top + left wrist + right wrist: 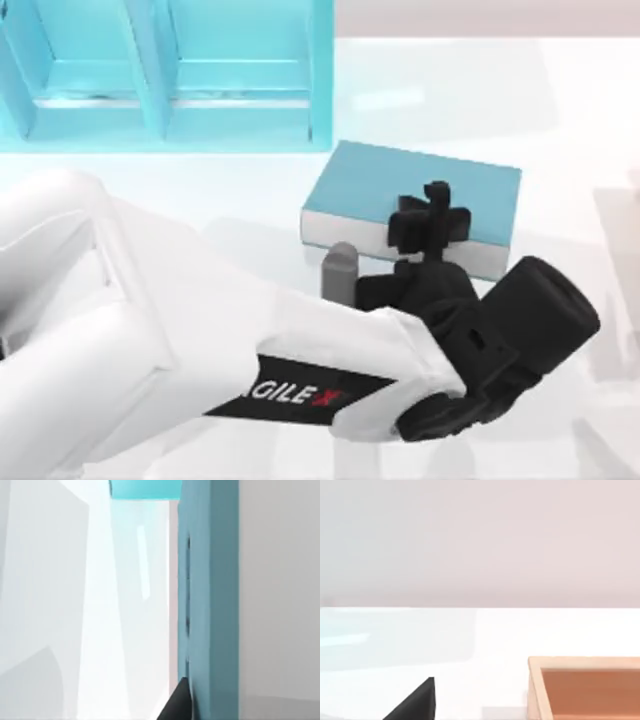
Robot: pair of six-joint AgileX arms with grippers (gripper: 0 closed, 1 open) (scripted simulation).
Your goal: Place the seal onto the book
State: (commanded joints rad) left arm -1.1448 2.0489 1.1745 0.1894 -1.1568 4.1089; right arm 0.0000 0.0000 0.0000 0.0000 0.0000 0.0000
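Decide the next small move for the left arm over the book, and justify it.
Probably lower the left gripper a little, straight down: it grips the book itself, near its front edge. It holds the book, not the seal, so go gently. The right gripper idles beside an orange-brown tray.

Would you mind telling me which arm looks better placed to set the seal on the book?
Left, probably. The left end effector already grips the book near its front edge. The right arm's wrist view faces bare table and an orange box.
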